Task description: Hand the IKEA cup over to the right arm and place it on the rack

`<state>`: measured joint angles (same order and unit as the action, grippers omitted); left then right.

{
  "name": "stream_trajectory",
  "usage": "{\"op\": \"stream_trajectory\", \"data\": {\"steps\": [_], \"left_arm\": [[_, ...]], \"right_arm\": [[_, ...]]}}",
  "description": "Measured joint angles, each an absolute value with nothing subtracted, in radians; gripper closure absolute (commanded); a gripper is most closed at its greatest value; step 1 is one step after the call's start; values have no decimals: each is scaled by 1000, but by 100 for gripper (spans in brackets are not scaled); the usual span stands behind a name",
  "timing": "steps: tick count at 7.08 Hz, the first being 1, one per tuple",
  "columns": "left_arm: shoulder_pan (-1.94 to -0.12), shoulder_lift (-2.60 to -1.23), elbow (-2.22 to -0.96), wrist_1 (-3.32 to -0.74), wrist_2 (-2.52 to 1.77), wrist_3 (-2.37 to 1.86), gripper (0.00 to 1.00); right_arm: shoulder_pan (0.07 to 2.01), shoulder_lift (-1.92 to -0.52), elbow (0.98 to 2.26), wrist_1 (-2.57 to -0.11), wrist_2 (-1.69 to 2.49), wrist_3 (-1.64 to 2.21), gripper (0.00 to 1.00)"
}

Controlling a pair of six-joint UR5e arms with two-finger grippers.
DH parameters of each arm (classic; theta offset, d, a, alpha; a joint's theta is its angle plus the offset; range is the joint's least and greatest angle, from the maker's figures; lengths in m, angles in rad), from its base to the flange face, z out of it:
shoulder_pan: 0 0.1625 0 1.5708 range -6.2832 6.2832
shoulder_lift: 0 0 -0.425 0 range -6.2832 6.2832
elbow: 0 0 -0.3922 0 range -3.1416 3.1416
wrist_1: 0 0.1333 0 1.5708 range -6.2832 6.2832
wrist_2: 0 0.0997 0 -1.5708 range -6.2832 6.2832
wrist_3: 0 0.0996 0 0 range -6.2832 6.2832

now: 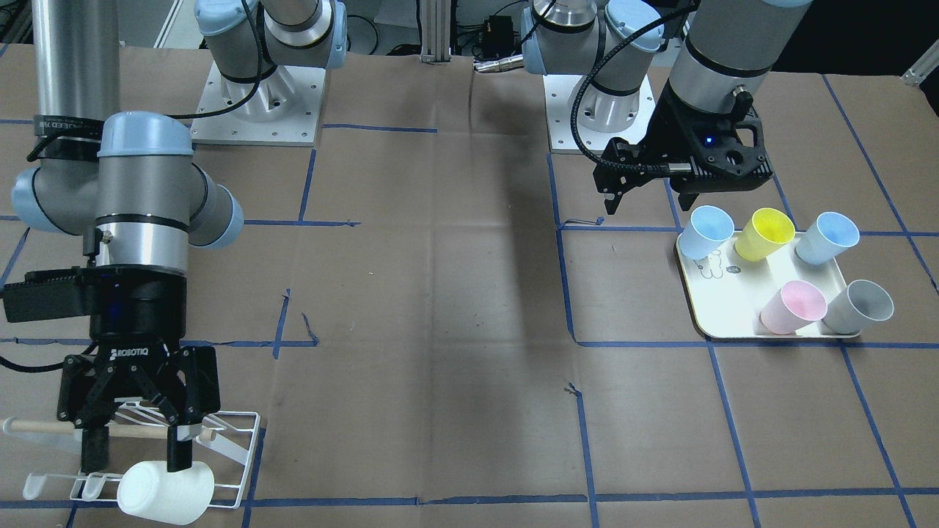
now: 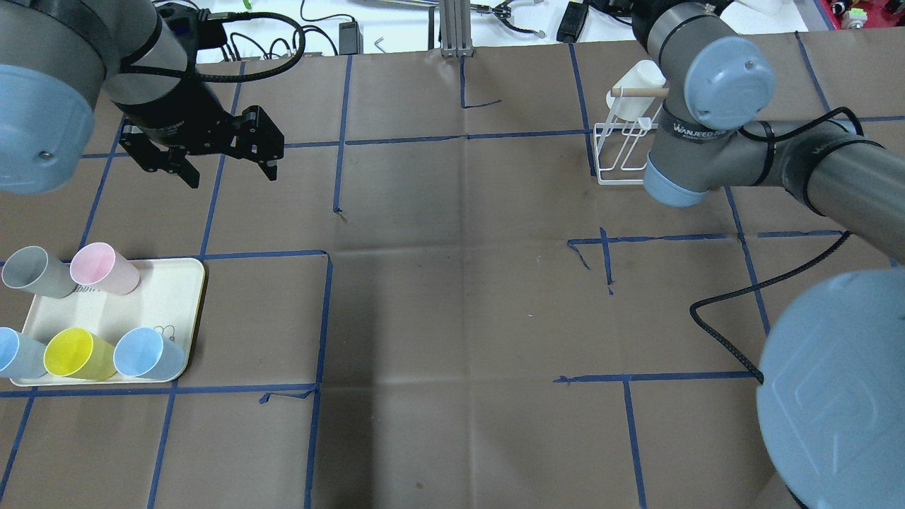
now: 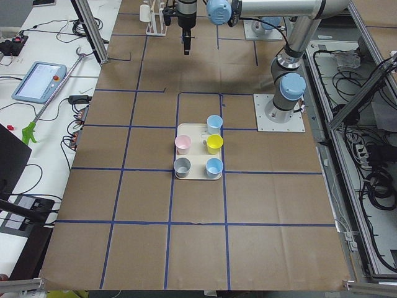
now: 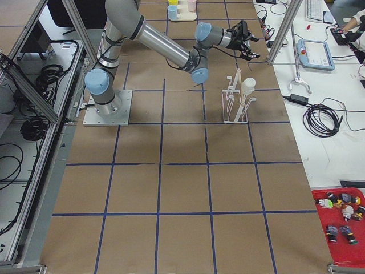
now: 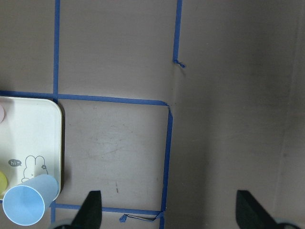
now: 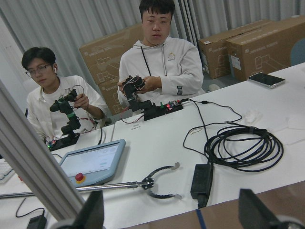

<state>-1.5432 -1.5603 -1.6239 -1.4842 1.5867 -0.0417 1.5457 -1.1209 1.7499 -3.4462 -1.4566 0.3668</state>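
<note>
White cup (image 1: pixel 165 491) sits on rack (image 1: pixel 250 458), job looks done. Right pincer (image 1: pixel 136 451) wide open, empty. Left pincer (image 2: pixel 232 175) likewise.

The front-facing camera sits across the surface (image 1: pixel 440 293) from the robot and looks steeply down, with the arm bases at the top. The overhead camera looks forward and down from behind the arms. Both take in the cream tray (image 1: pixel 722 308) and the rack (image 1: pixel 233 440), on mirrored sides. The two side cameras look along the surface from opposite ends, high and far off. The left wrist camera faces straight down, high over bare table beside the tray. The right wrist camera faces outward, roughly level, at two people (image 6: pixel 162 71) seated at a white desk (image 6: pixel 190 143).
</note>
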Motion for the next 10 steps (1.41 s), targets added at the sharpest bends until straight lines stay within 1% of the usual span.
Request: {"op": "stream_trajectory", "data": {"steps": [3, 6, 10], "left_arm": [[-1543, -1560, -1626, -1480, 1586, -41, 0], [-1543, -1559, -1627, -1480, 1586, -43, 0], [-1533, -1546, -1648, -1486, 1592, -22, 1]], "right_arm": [[1660, -1169, 1771, -3429, -1453, 612, 0], [1725, -1185, 1823, -3430, -1365, 837, 0], [1796, -1200, 1865, -3430, -1319, 947, 0]]}}
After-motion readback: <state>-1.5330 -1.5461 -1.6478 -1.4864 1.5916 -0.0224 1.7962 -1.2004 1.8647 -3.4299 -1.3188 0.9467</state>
